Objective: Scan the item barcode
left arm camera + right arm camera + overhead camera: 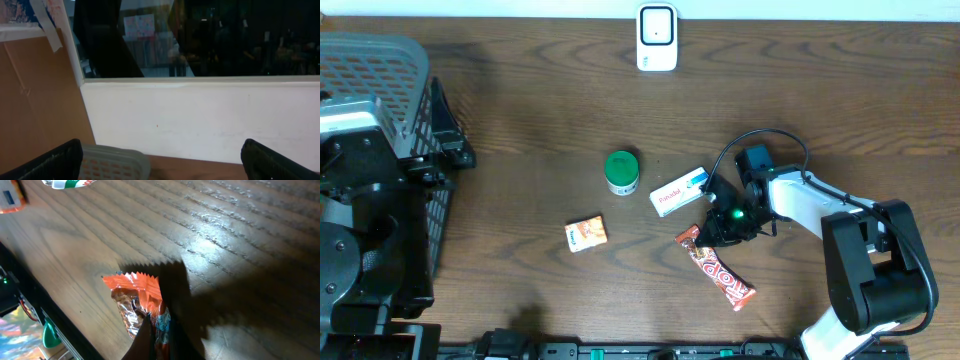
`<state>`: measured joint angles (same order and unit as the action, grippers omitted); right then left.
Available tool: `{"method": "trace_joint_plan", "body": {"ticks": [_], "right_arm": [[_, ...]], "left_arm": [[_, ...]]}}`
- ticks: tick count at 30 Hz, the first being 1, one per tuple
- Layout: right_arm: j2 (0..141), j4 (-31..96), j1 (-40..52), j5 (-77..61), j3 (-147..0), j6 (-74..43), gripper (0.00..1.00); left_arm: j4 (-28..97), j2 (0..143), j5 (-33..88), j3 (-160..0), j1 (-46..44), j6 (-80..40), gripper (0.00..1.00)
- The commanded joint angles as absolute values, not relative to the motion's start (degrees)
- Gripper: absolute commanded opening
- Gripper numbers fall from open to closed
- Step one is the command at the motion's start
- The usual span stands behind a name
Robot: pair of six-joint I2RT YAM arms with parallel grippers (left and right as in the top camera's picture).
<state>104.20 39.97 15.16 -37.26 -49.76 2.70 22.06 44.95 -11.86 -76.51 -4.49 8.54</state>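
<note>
Where right gripper (160, 336) clamps closed, candy bar (133, 288) wrapper end between its jaws

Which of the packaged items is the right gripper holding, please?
The long red candy bar: the right gripper pinches its crimped end; the white box and orange box lie free.

The dark wooden desk (520, 110) carries a white scanner (657, 38) at its far edge and a green-lidded jar (622, 171) near the middle. A white packet (679, 190) lies just right of the jar, a small orange box (586, 233) nearer the front, and a red snack bar (720, 272) lies diagonally. A grey mesh basket (410, 60) sits at the left.
</note>
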Motion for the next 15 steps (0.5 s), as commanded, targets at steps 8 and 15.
{"method": "trace_joint_plan", "body": {"ticks": [8,15], "right_arm": [[91.2,49.7,15.0,-18.5,-55.8,-3.5,0.01],[74.1,48.8,15.9,2.4,-56.9,-8.9,0.01]], "left_arm": [[21.1,44.7,-10.9,-76.2,-4.0,7.6,0.99],[20.7,43.2,-10.9,-76.2,-4.0,7.2,0.99]]}}
